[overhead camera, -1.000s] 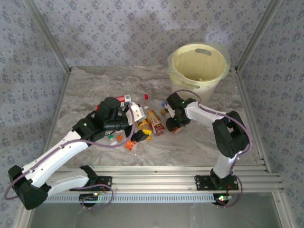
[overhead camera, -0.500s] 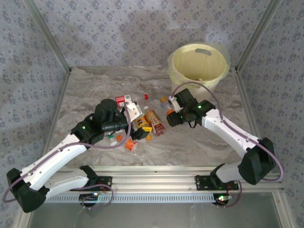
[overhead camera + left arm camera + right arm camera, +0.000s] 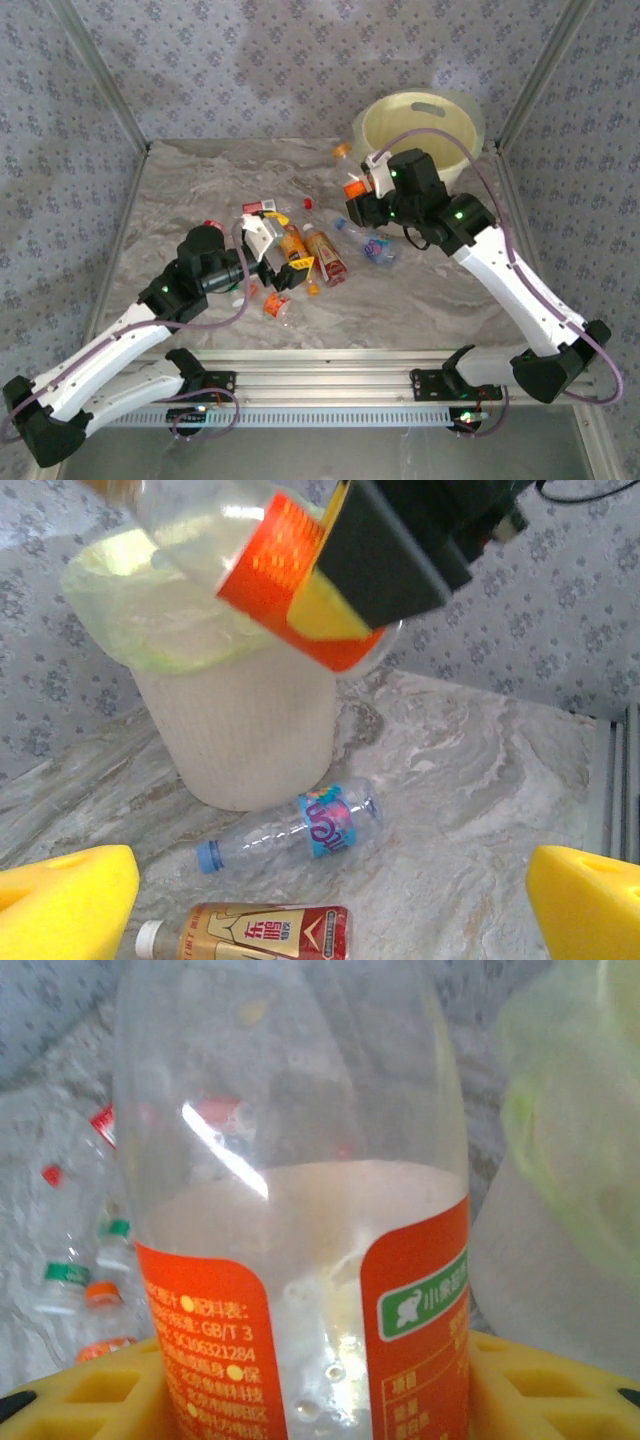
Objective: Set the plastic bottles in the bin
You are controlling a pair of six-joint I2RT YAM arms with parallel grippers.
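My right gripper (image 3: 359,203) hangs above the table just left of the bin (image 3: 372,137), shut on a clear bottle with an orange label (image 3: 354,186). In the right wrist view that bottle (image 3: 300,1260) stands upright between the yellow pads (image 3: 90,1392), with the pale bin (image 3: 570,1160) close on the right. My left gripper (image 3: 278,255) is open over a pile of bottles (image 3: 328,256) at mid-table. A blue-labelled bottle (image 3: 300,830) lies in front of the bin (image 3: 240,710), and a red and gold bottle (image 3: 250,935) lies nearer, with nothing between the left pads (image 3: 60,900).
Several more small bottles (image 3: 275,303) and loose caps lie scattered left of centre. The blue-labelled bottle (image 3: 376,248) lies alone under the right arm. Metal frame posts and patterned walls close in the table on three sides.
My right arm has lifted the orange-labelled bottle off the table and carried it up towards the bin, uncovering the blue-labelled bottle. The left arm has drawn back a little, still open.
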